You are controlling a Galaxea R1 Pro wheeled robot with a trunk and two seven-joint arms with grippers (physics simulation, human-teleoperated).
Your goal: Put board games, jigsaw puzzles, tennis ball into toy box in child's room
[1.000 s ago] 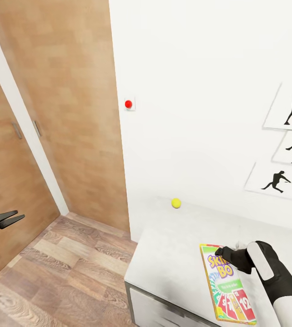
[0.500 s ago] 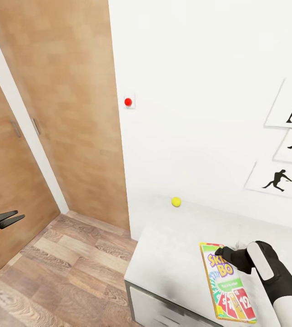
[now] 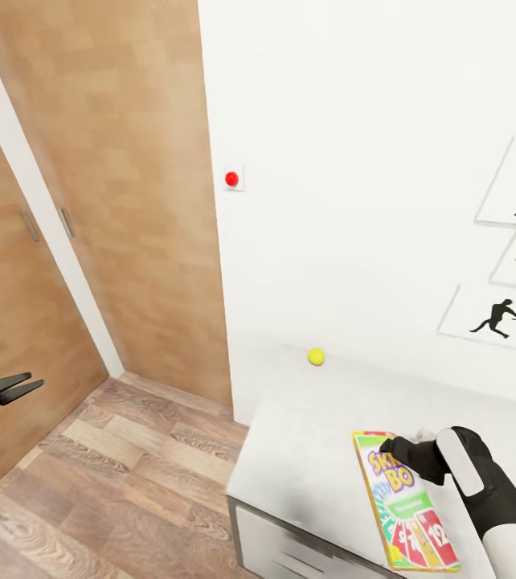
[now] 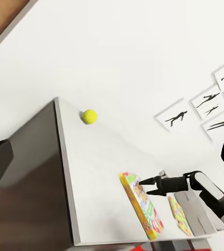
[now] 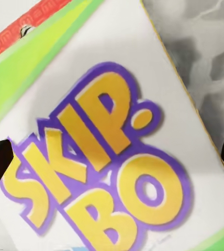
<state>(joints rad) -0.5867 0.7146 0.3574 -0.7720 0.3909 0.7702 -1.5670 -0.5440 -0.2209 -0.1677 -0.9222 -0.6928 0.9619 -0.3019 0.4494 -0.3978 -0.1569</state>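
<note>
right gripper [image 3: 388,445], jaws spread, above skip-bo box [image 3: 407,498] on table [image 3: 306,450]; best grip straddles one edge. left gripper [image 3: 18,388] parted, empty.

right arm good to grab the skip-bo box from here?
Probably yes: the right tool hangs open just above the Skip-Bo box on the table, nothing between. The tennis ball sits well clear.

Table [image 3: 306,450]: matt white, faintly mottled top. Game box [image 3: 407,515]: glossy printed card. Ball [image 3: 316,356]: fuzzy yellow. Floor [image 3: 113,490], doors [image 3: 17,322]: wood-grain, matt.
</note>
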